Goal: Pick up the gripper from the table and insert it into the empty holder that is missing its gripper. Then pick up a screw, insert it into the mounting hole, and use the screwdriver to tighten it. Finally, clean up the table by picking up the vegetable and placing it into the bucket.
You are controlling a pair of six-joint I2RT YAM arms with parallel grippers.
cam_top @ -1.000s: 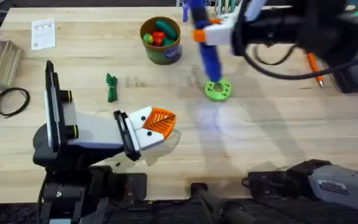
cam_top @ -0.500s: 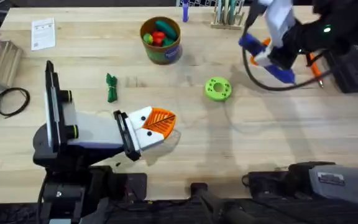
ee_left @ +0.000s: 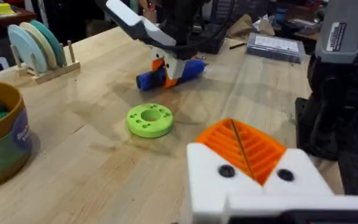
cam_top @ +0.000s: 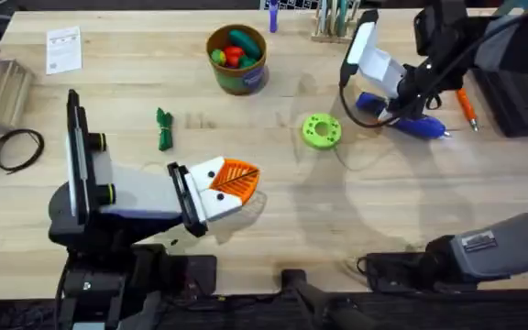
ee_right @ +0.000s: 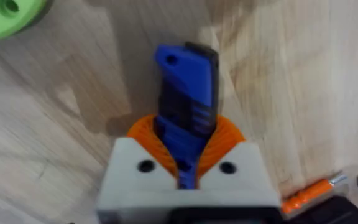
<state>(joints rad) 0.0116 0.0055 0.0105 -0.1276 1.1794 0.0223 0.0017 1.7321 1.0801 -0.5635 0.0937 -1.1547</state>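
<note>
The blue screwdriver (cam_top: 403,119) lies on its side on the table at the back right. My right gripper (cam_top: 385,95) is shut on it, the blue body (ee_right: 188,99) pinched between the orange pads (ee_right: 143,127). In the left wrist view the same screwdriver (ee_left: 188,68) sits behind the green disc. My left gripper (cam_top: 232,183) rests shut and empty near the table's middle. Both its white mounts (ee_left: 253,186) bear orange tips (ee_left: 244,146). The dark green vegetable (cam_top: 163,128) lies left of centre. The bucket (cam_top: 237,57) stands at the back with toy food inside. The screw is out of view.
A lime green ring disc (cam_top: 321,131) lies just left of the screwdriver. An orange-handled tool (cam_top: 464,99) lies at the far right. A rack (cam_top: 335,20) stands at the back edge. A black cable loop (cam_top: 16,148) and a paper slip (cam_top: 63,49) lie at the left.
My right gripper carried the screwdriver from upright over the green disc to the right and down. It now lies on the table. The left arm has not moved.
</note>
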